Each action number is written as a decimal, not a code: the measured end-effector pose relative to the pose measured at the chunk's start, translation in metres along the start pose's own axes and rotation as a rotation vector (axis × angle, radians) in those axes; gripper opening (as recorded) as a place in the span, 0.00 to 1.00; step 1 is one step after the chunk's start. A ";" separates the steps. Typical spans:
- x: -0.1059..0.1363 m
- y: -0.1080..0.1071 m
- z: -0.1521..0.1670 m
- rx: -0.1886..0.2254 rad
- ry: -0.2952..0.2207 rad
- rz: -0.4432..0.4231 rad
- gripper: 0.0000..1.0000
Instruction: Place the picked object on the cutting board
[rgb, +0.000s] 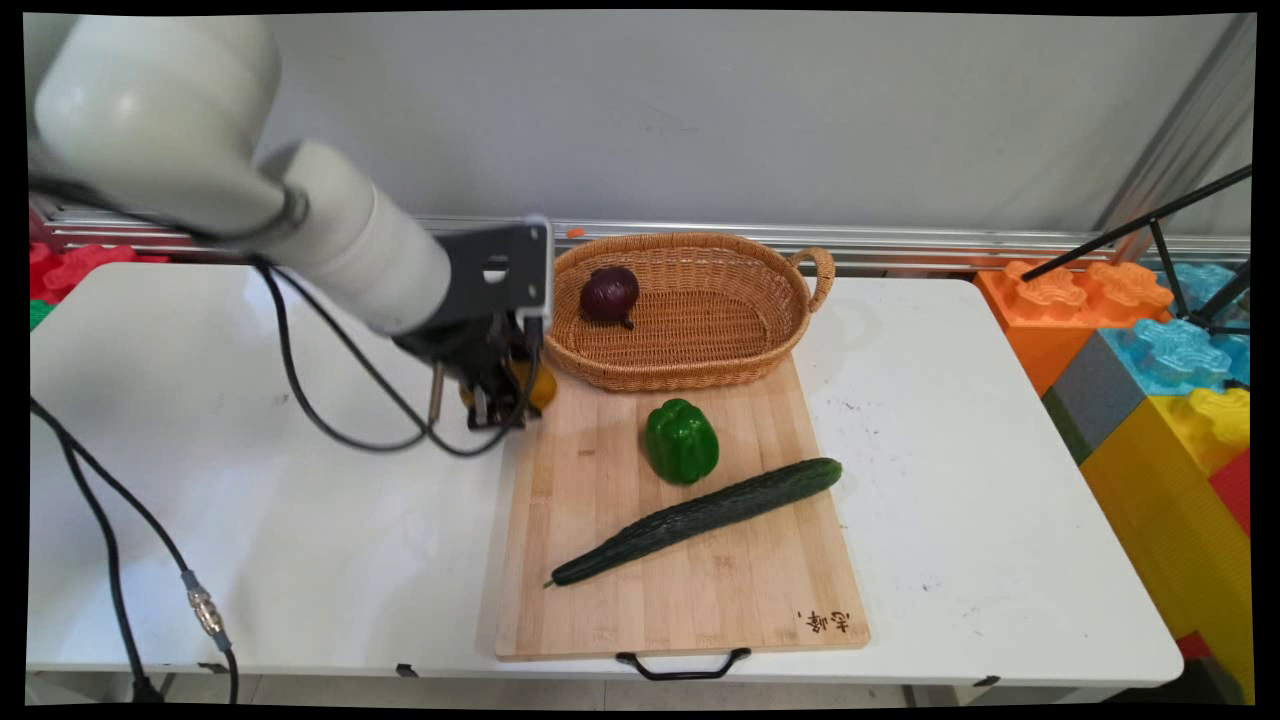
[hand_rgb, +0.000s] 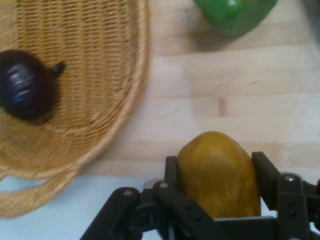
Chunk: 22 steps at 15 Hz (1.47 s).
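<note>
Yellow-orange potato (hand_rgb: 219, 175) sits pinched between the claw's (hand_rgb: 220, 182) 2 fingers, just beside the wicker basket (hand_rgb: 131, 100).

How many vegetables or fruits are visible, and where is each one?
4: yellow mango-like fruit in the black gripper; dark purple onion in wicker basket; green pepper and cucumber on wooden board.

In the main view the tool (rgb: 500, 395) and the arm's black bracket cover most of the yellow-orange fruit (rgb: 541, 385); only a sliver of it shows at the cutting board's (rgb: 680, 600) far left corner. In the hand view the fruit's lower part sinks behind the tool's linkage, the green bell pepper (hand_rgb: 234, 15) is cut off by the top edge, and the wicker basket (hand_rgb: 100, 100) runs out past the left and top edges, one handle only partly seen.
</note>
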<state>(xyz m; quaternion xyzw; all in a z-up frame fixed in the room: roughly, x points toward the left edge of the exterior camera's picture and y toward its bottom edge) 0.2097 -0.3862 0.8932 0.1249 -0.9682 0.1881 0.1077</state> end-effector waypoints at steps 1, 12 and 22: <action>0.000 0.006 0.003 -0.006 0.012 0.001 0.00; 0.006 0.042 0.065 -0.015 0.135 0.057 0.00; 0.006 0.036 0.096 -0.045 0.195 0.090 1.00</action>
